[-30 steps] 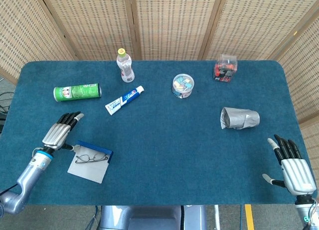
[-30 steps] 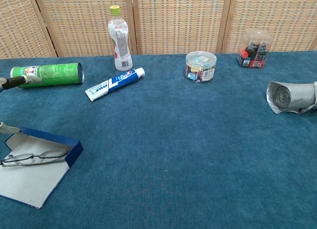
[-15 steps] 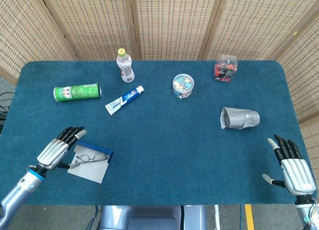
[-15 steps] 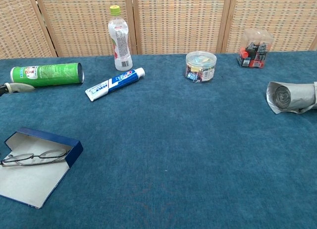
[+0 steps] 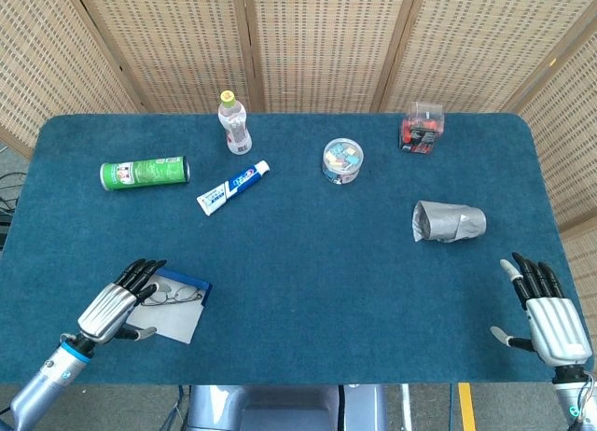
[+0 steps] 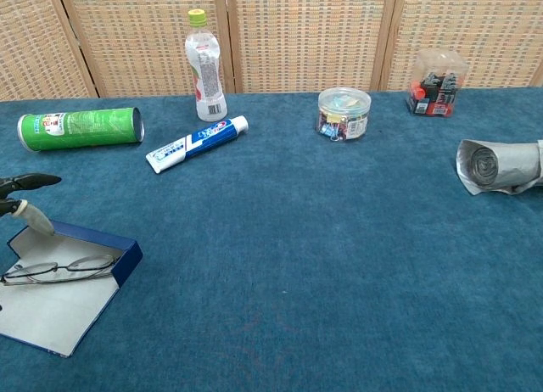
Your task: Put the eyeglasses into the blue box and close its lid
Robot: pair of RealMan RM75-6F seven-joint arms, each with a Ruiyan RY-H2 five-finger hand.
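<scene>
The blue box (image 6: 125,257) lies open at the table's near left, its grey lid (image 6: 51,311) flat toward the front edge. The thin-framed eyeglasses (image 6: 58,268) rest inside it. In the head view the box (image 5: 191,289) and glasses (image 5: 177,292) are partly covered by my left hand (image 5: 117,305), which hovers over the box's left part with fingers spread and holds nothing. Only its fingertips (image 6: 25,182) show in the chest view. My right hand (image 5: 548,312) rests open at the near right edge, far from the box.
A green can (image 5: 145,173), a toothpaste tube (image 5: 233,187) and a bottle (image 5: 234,123) lie at the back left. A clear tub of clips (image 5: 341,160), a small clear box (image 5: 422,126) and a grey roll (image 5: 448,222) sit to the right.
My left hand has drawn back toward the front edge and now sits over the box's left part, covering some of the lid. The right hand has not moved.
</scene>
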